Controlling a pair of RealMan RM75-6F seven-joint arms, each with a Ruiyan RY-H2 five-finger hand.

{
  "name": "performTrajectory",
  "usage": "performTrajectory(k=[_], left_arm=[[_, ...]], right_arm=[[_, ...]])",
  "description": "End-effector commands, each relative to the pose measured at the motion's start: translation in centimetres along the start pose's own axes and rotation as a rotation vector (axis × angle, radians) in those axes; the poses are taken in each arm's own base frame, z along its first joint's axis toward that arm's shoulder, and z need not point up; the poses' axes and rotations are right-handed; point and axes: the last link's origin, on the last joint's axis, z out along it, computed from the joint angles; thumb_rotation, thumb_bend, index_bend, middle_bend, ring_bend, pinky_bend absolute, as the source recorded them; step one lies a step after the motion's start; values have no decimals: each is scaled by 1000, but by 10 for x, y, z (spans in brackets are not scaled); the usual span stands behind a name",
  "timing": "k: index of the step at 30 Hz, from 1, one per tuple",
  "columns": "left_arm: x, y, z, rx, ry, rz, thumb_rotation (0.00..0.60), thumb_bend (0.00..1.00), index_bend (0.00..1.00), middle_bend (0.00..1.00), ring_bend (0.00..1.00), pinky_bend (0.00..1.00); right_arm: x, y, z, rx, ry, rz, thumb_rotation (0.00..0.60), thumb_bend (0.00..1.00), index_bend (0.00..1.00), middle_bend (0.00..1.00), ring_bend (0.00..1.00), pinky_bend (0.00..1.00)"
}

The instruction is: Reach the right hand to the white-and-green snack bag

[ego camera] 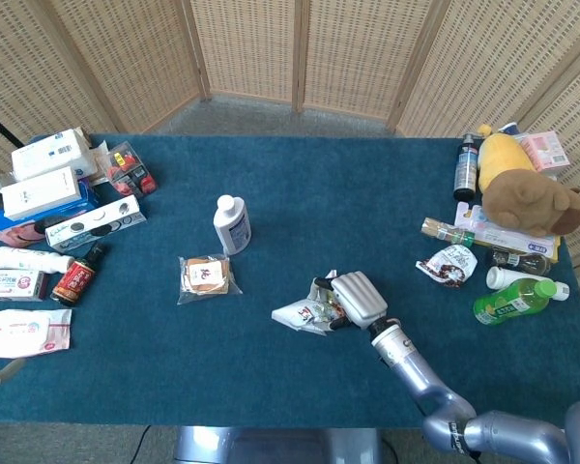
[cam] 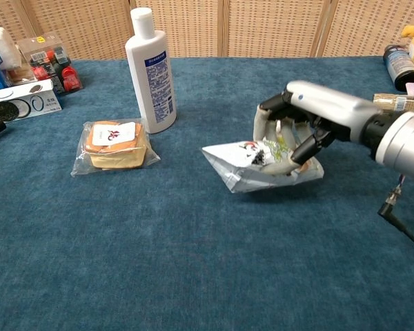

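You had the right hand (cam: 300,134) curled around the white-and-green snack bag (cam: 252,165), at 3 o'clock from the wrapped bread (ego camera: 206,275); reach done, lift next.

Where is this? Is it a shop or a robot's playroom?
Probably a robot test room, not a shop. A blue-carpeted table holds scattered goods like a plush toy and a lotion bottle, with wicker screens behind.

Snack bag (cam: 252,165) under right hand (cam: 300,121) — right of bottle (cam: 151,69).
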Motion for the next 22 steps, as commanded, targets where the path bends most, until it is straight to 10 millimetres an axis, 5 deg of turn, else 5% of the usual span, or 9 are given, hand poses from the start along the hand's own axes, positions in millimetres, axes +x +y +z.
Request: performTrajectory(k=[1, 14, 22], left_arm=[[0, 0, 0, -2, -3, -2, 600, 0, 0, 0, 0, 0], [1, 4, -4, -21, -5, -14, 600, 0, 0, 0, 0, 0], [0, 6, -5, -31, -11, -16, 600, 0, 0, 0, 0, 0]], right_arm=[[26, -13, -5, 36, 68, -12, 600, 199, 492, 684, 613, 739], [106, -86, 0, 165, 213, -54, 600, 201, 494, 684, 613, 739], [114, -108, 3, 182, 205, -77, 600, 203, 493, 684, 613, 740]])
